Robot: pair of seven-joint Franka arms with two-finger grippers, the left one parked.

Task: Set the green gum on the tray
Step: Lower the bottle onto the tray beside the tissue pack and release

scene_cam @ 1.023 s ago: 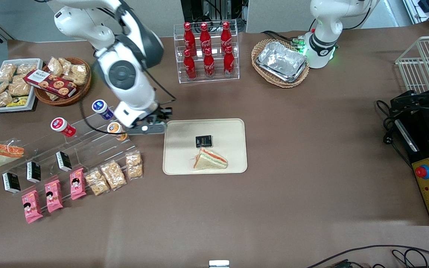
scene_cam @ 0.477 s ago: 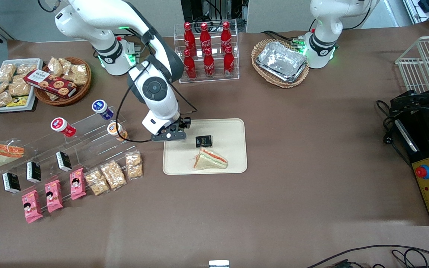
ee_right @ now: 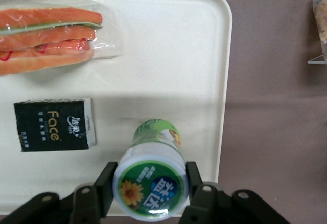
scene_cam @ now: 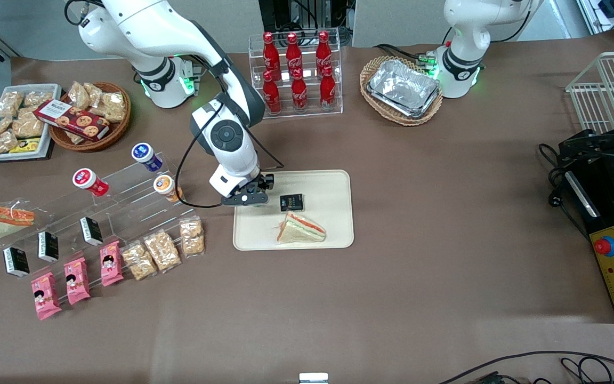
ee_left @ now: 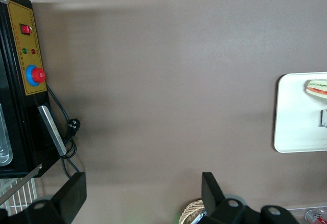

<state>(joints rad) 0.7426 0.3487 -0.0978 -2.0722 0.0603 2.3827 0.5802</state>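
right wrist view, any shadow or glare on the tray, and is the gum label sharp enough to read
Right wrist view: a soft shadow band lies across the tray around the green gum, which the end effector grips at the cap; no strong glare; the cap's label is sharp, its sunflower clear. Front view: lighting is even, and the arm hides the gum.

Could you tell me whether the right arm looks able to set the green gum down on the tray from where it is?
Probably yes: the gripper, shut on the green gum, hangs over bare tray, beside the black packet.
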